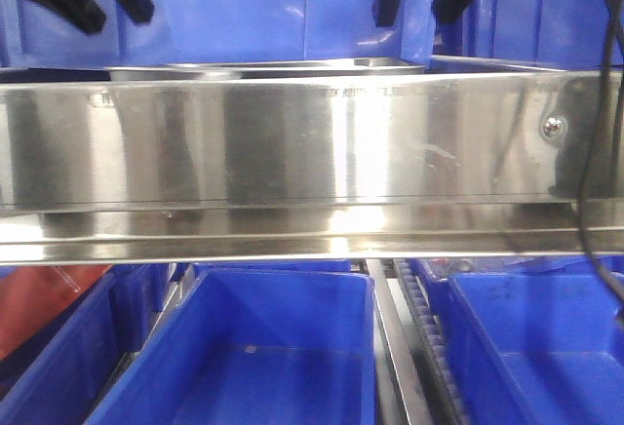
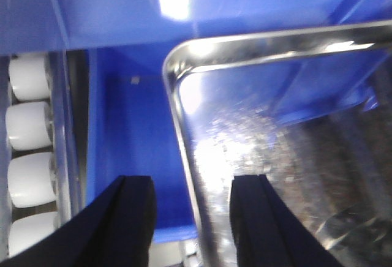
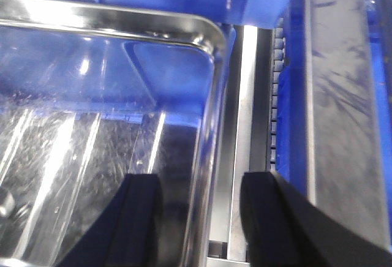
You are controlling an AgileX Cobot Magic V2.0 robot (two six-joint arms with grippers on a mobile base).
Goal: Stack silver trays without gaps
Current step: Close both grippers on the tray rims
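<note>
A silver tray (image 1: pixel 263 69) lies in a blue bin behind the steel shelf rail, and only its thin rim shows in the front view. My left gripper (image 2: pixel 193 182) is open, its black fingers astride the left rim of the silver tray (image 2: pixel 275 157). My right gripper (image 3: pixel 202 181) is open too and straddles the right rim of the silver tray (image 3: pixel 92 126). One finger of each hangs over the tray floor and the other outside the rim. In the front view both the left gripper (image 1: pixel 117 16) and the right gripper (image 1: pixel 416 16) hang above the tray.
The broad polished shelf rail (image 1: pixel 292 152) with a screw (image 1: pixel 553 125) spans the front view. Blue bins (image 1: pixel 244 357) stand on the level below. White rollers (image 2: pixel 27 126) run left of the bin (image 2: pixel 122 126). A steel track (image 3: pixel 245 95) and a grey strip (image 3: pixel 343 95) lie right of the tray.
</note>
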